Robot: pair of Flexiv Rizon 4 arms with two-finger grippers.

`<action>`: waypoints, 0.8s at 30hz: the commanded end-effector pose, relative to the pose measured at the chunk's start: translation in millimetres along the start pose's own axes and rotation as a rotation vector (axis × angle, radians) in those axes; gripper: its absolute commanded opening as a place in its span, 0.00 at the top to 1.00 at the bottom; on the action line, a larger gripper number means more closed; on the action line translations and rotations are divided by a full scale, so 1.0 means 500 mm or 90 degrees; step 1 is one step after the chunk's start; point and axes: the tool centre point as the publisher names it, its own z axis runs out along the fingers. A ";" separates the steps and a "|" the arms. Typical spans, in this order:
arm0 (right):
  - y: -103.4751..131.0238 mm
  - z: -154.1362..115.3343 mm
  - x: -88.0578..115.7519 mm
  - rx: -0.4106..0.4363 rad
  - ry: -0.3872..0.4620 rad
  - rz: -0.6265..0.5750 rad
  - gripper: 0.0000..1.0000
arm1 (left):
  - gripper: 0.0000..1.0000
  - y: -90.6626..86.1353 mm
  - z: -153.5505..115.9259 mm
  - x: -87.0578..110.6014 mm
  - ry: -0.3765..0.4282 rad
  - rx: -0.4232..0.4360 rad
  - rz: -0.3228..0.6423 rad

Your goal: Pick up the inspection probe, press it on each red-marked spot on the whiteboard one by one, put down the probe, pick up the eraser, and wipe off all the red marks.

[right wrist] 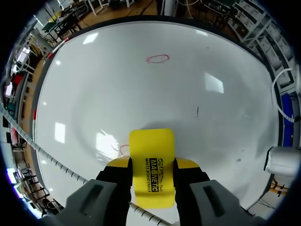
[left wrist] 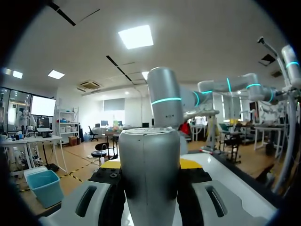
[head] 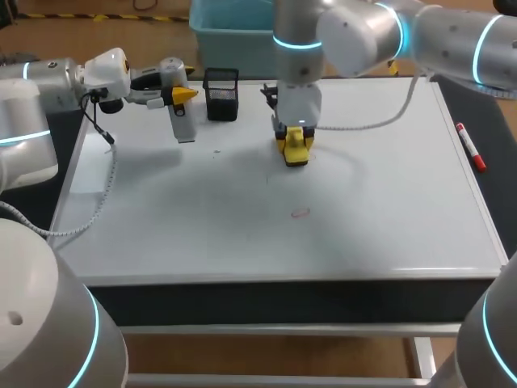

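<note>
Nearest you lies the whiteboard (head: 242, 242), which covers the table almost edge to edge and carries everything in play. Over its far-left corner your left gripper (head: 184, 94) lies on its side, its fingers clamped from both sides on the inspection probe (head: 184, 123), a smooth grey cylinder that hangs down toward the board. It looks rigid and fairly light, but that slick round body could twist or slide in the pads, so a hold around the middle of the barrel, as now, is the safest. Just beside it, at the far edge, stands a black holder (head: 221, 94). Near the middle of the far edge your right gripper (head: 296, 149) points straight down, its fingers pinching the yellow eraser (right wrist: 151, 165) across its two long sides. You cannot tell from these views whether its underside rests on the board. The eraser seems a light, hard-shelled block with a softer wiping face, so it should take firm squeezing at the sides. It wants to be kept flat, since a tilted pass would wipe with one edge only. A red marker pen (head: 471, 147) lies along the right edge. One red ring (head: 300, 213) sits toward the board's middle, well ahead of the eraser, and a fainter red trace (right wrist: 123, 149) shows just beside the eraser.
</note>
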 end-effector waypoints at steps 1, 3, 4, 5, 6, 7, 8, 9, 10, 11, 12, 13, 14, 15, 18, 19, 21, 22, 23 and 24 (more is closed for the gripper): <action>-0.005 0.007 0.003 -0.005 0.003 -0.001 1.00 | 1.00 -0.001 0.001 0.000 -0.001 0.000 0.001; -0.003 0.009 0.005 -0.005 0.003 0.001 1.00 | 1.00 -0.001 0.001 0.000 -0.001 0.000 0.001; -0.002 0.011 0.007 -0.006 0.003 0.001 1.00 | 1.00 -0.001 0.001 0.000 -0.001 0.000 0.001; -0.001 0.014 0.008 -0.007 0.003 0.002 1.00 | 1.00 -0.001 0.001 0.000 -0.001 0.000 0.001; -0.001 0.016 0.011 -0.007 0.007 0.005 1.00 | 1.00 -0.001 0.001 0.000 -0.001 0.000 0.001; 0.000 0.019 0.014 -0.007 0.009 0.007 1.00 | 1.00 -0.001 0.001 0.000 -0.001 0.000 0.001; 0.000 0.022 0.017 -0.008 0.009 0.007 1.00 | 1.00 -0.001 0.001 0.000 -0.001 0.000 0.001; 0.001 0.024 0.020 -0.009 0.010 0.009 1.00 | 1.00 -0.001 0.001 0.000 -0.001 0.000 0.001; 0.002 0.025 0.025 -0.010 0.011 0.011 1.00 | 1.00 -0.001 0.001 0.000 -0.001 0.000 0.001; 0.003 0.026 0.030 -0.011 0.012 0.016 1.00 | 1.00 -0.001 0.001 0.000 -0.001 0.000 0.001; 0.004 0.026 0.036 -0.011 0.013 0.023 1.00 | 1.00 -0.001 0.001 0.000 -0.001 0.000 0.001; 0.004 0.027 0.043 -0.010 0.014 0.032 1.00 | 1.00 -0.001 0.001 0.000 -0.001 0.000 0.001; 0.004 0.028 0.050 -0.009 0.013 0.036 1.00 | 1.00 -0.001 0.001 0.000 -0.001 0.000 0.001; 0.005 0.029 0.056 -0.009 0.013 0.037 1.00 | 1.00 -0.001 0.001 0.000 -0.001 0.000 0.001; 0.010 0.029 0.075 -0.009 0.015 0.050 1.00 | 1.00 -0.001 0.001 0.000 -0.001 0.000 0.001; 0.011 0.029 0.082 -0.009 0.016 0.055 1.00 | 1.00 -0.001 0.001 0.000 -0.001 0.000 0.001; 0.013 0.029 0.097 -0.009 0.017 0.066 1.00 | 1.00 -0.001 0.001 0.000 -0.001 0.000 0.001; 0.013 0.029 0.104 -0.009 0.018 0.070 1.00 | 1.00 -0.001 0.001 0.000 -0.001 0.000 0.001; 0.014 0.029 0.113 -0.008 0.019 0.075 1.00 | 1.00 -0.001 0.001 0.000 -0.001 0.000 0.001; 0.015 0.029 0.121 -0.008 0.019 0.081 1.00 | 1.00 -0.001 0.001 0.000 -0.001 0.000 0.001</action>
